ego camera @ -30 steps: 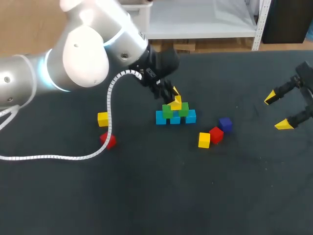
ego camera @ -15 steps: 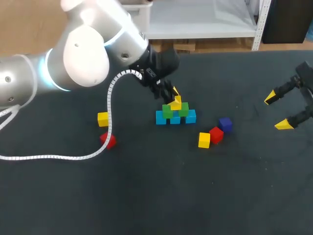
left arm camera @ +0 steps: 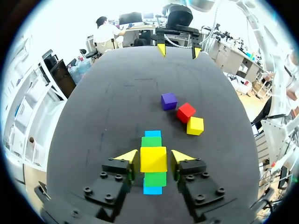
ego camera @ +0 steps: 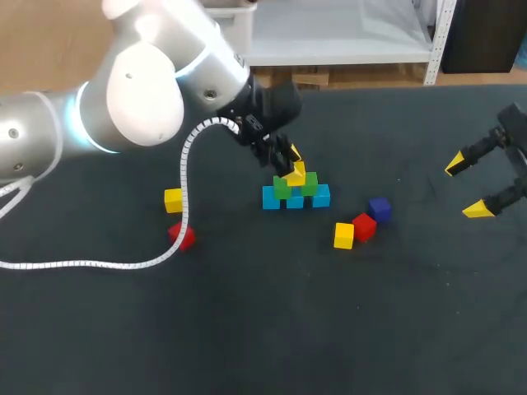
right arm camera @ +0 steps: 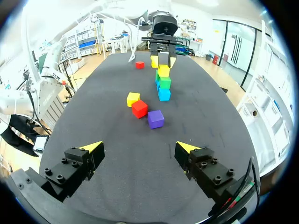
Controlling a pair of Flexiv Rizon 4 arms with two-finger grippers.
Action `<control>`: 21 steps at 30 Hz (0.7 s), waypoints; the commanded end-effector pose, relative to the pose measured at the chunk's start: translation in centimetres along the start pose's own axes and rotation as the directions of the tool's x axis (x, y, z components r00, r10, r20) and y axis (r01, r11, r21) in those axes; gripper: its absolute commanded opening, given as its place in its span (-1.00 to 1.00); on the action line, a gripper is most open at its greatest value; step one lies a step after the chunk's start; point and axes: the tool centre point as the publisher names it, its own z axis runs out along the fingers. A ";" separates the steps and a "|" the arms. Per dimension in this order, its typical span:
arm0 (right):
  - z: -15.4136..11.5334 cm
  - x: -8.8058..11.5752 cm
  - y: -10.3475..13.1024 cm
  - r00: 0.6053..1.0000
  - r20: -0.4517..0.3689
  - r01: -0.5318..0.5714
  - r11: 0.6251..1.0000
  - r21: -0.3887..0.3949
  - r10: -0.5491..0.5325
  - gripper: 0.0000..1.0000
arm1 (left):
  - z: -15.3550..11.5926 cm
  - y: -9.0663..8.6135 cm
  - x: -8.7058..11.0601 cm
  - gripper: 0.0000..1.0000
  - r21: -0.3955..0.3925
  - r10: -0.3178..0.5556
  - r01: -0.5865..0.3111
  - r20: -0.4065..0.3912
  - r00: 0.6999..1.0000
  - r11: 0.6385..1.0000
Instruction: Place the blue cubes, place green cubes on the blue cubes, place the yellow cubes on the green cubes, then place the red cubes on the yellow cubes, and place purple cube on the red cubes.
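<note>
Between the fingers of the left gripper (left arm camera: 154, 157): one yellow cube (left arm camera: 153, 161). Both yellow tips stand on opposite sides of it, and the jaws are opening, just clear of the cube.

Directly under those jaws: two green cubes (ego camera: 282, 188) side by side, set on a row of three blue cubes (ego camera: 321, 195). The released cube sits over the join of the two greens. It rests on them.

Ahead of the left jaws and off to one side, on the table (ego camera: 329, 329): a purple cube (left arm camera: 168, 101), a red cube (left arm camera: 186, 112) and a second yellow cube (left arm camera: 195, 125), close together. The red and the yellow appear to touch.

Well apart from the left jaws, on the side away from the right gripper (ego camera: 467, 187): a third yellow cube (ego camera: 173, 200) and a second red cube (ego camera: 182, 236). Both lie beside the left arm's white cable (ego camera: 185, 177).

The right gripper stands far from the stack, its jaws wide and nothing between them. Ahead of them the purple cube lies nearest, then the red and second yellow. The stack lies beyond these, with the left gripper at its top cube.
</note>
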 end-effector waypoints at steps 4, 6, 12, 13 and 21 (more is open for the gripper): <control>0.0 0.0 0.0 1.000 0.002 0.001 1.000 0.000 -0.001 1.00 | -0.2 0.4 0.0 1.00 0.005 0.002 -0.002 -0.001 1.000 1.000; 0.0 0.0 0.0 1.000 0.002 0.001 1.000 0.000 -0.001 1.00 | -0.6 0.4 -0.1 1.00 0.006 0.004 -0.004 -0.001 1.000 1.000; 0.0 0.0 0.0 1.000 0.002 0.001 1.000 0.000 -0.001 1.00 | -2.8 0.2 -0.1 1.00 -0.009 0.023 -0.023 -0.009 1.000 1.000; 0.0 0.0 0.0 1.000 0.002 0.001 1.000 0.000 -0.001 1.00 | -3.3 0.0 0.0 1.00 -0.012 0.022 -0.022 -0.011 1.000 1.000; 0.0 0.0 0.0 1.000 0.002 0.001 1.000 0.000 -0.001 1.00 | -7.0 -0.9 3.2 1.00 -0.042 0.002 -0.004 -0.037 0.999 0.999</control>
